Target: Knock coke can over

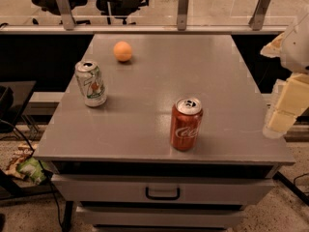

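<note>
The coke can (186, 123) is red with white script and a silver top with a pull tab. It stands upright on the grey table (159, 81), near the front edge and right of centre. My gripper (282, 112) is a pale, cream-coloured shape at the right edge of the view. It hangs beyond the table's right side, well to the right of the can, and does not touch it.
A white-and-green soda can (91, 83) stands upright at the table's left side. An orange (122, 51) lies at the back left. The table has a drawer (162, 192) with a dark handle in front. A glass railing (182, 8) runs behind it.
</note>
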